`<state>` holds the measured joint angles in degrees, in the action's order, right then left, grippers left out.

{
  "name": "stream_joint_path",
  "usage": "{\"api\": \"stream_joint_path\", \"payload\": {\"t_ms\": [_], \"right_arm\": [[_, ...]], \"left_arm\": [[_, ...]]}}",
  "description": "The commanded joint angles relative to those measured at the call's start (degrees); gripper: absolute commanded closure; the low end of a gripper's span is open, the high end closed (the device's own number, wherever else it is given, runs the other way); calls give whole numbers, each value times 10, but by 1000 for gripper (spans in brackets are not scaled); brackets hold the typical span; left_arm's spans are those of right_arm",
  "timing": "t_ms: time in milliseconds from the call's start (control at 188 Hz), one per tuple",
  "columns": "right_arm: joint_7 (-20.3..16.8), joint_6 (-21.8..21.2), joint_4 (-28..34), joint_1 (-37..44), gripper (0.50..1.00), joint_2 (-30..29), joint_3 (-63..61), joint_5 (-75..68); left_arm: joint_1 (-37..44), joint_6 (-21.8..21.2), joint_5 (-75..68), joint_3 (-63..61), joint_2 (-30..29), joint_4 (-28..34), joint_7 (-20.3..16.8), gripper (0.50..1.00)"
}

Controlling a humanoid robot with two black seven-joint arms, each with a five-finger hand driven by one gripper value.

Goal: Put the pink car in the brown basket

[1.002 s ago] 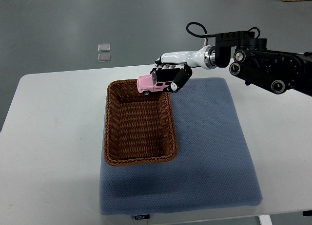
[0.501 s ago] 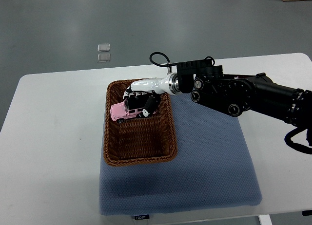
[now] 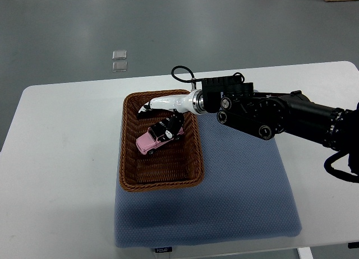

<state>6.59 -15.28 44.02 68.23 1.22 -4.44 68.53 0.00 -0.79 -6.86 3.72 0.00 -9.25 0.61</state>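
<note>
Pink car (image 3: 152, 139) is lying tilted on the woven floor of the brown basket (image 3: 130, 158), toward its far half. The right hand (image 3: 164, 110) is reaching over the basket's far end, its dark fingertips (image 3: 175, 124) touching the car's rear; they are not gripping it. The basket is sitting on a blue mat (image 3: 241, 192) covering a white table (image 3: 61, 158).

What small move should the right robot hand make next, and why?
Probably lift the open hand away from the car. The car already lies tilted inside the basket, low near its floor, and the right robot hand seems to touch only its far end.
</note>
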Motion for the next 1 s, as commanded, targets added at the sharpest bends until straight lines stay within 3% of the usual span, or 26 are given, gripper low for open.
{"api": "stream_joint_path", "payload": {"t_ms": [0, 144, 362, 693, 997], "right_arm": [[1, -3, 0, 3, 595, 5, -6, -1], [1, -1, 0, 12, 595, 23, -20, -18], [4, -7, 1, 9, 595, 68, -138, -114], [14, 0, 0, -179, 593, 70, -423, -393], [22, -2, -15, -269, 589, 66, -505, -546]], "left_arm": [[0, 0, 0, 0, 0, 1, 0, 500], [0, 0, 0, 0, 0, 2, 0, 500], [0, 0, 0, 0, 0, 3, 0, 500], [0, 0, 0, 0, 0, 0, 0, 500], [0, 0, 0, 0, 0, 2, 0, 500]]}}
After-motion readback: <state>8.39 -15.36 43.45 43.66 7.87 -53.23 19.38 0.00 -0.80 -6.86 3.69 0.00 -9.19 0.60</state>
